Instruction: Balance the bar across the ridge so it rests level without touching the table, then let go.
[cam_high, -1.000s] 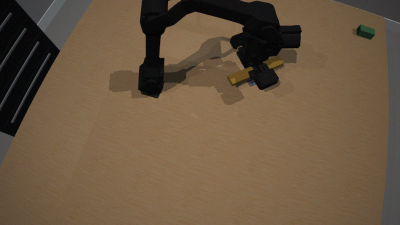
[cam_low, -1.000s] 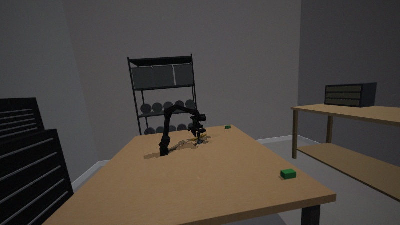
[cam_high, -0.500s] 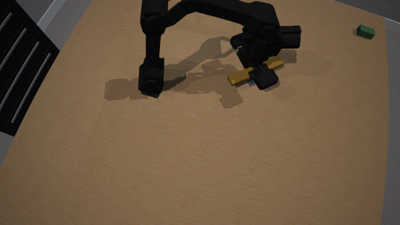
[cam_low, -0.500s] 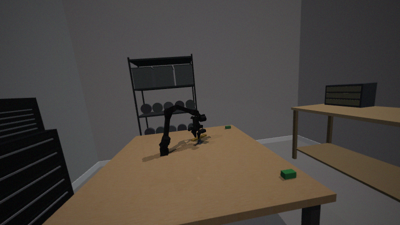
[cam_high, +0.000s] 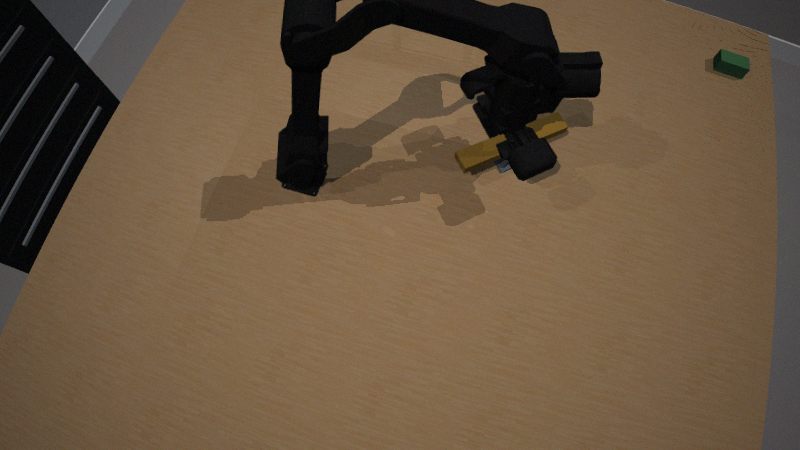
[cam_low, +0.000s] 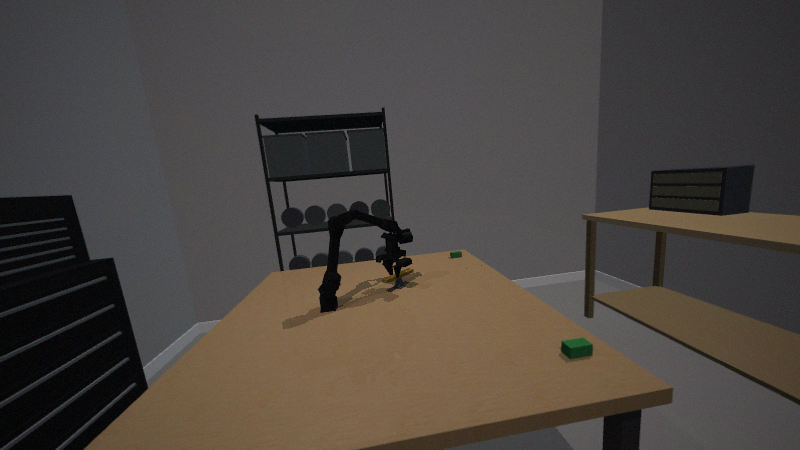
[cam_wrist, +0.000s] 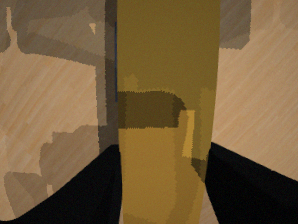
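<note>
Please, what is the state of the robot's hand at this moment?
Hand: closed on the yellow bar, one finger on each side.

Two green blocks (cam_high: 730, 64) (cam_low: 576, 348) sit well apart on the wooden table (cam_high: 391, 335) (cam_low: 402, 358).

The fingers hide the bar's (cam_high: 478, 153) (cam_low: 407, 272) (cam_wrist: 167, 60) middle.
</note>
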